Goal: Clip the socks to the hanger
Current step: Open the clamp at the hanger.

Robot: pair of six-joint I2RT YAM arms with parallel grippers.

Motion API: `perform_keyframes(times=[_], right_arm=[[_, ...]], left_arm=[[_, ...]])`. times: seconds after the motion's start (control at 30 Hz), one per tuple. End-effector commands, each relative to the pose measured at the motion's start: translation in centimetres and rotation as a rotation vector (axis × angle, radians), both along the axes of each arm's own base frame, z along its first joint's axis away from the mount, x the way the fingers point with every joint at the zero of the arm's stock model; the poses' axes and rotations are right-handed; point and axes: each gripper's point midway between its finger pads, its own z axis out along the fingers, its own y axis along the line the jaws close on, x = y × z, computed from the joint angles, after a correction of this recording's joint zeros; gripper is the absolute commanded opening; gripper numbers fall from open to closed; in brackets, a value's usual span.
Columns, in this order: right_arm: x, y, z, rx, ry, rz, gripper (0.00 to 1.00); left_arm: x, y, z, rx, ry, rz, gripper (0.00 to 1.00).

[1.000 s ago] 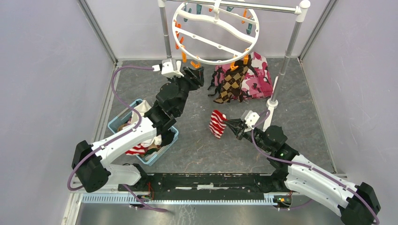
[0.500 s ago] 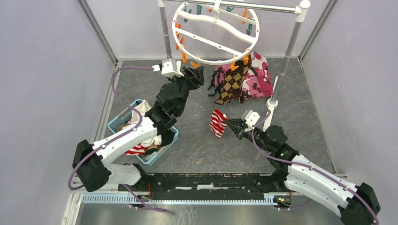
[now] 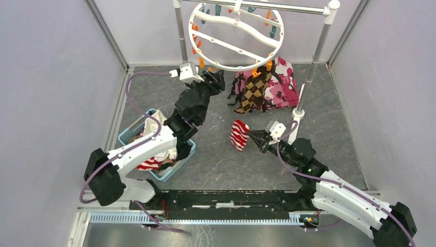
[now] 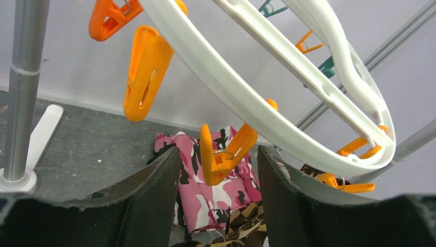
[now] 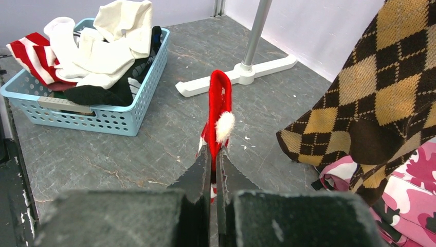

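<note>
The round white hanger hangs from the rail, with orange and teal clothespins on its rim. A brown argyle sock hangs clipped from its lower right rim. My left gripper is open just under the rim, with an orange clothespin between its fingertips, not pinched. My right gripper is shut on a red-and-white striped sock and holds it above the floor. That sock sticks up from the shut jaws in the right wrist view, with the argyle sock to its right.
A blue basket with more socks and white cloth sits at the left, also in the right wrist view. A pink camouflage cloth lies under the hanger. Silver rail poles on white feet stand at the back.
My left gripper has moved slightly toward the hanger's lower rim. The right gripper with the striped sock has hardly moved.
</note>
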Motion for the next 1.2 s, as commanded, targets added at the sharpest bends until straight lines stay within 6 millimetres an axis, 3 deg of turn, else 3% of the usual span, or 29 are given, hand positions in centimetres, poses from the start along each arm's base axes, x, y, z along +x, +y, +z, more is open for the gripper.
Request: perform_keyframes(times=[0.0,0.23,0.9,1.17], right_arm=[[0.2,-0.4,1.0,0.04,-0.022,-0.022,0.0],[0.2,-0.5,1.0,0.041,-0.023,-0.025,0.0],[0.5,-0.5,0.8,0.037,-0.015,-0.03,0.0],[2.8,1.5,4.8,0.047,-0.007,-0.037,0.0]], left_arm=[[0.1,0.7,3.7,-0.044,-0.092,0.05,0.62],[0.5,0.9,3.9,-0.046,-0.1,0.072,0.58],[0.2,0.8,4.8,-0.049,-0.088,0.055,0.13],[-0.1,1.2,4.6,-0.037,-0.06,0.06,0.07]])
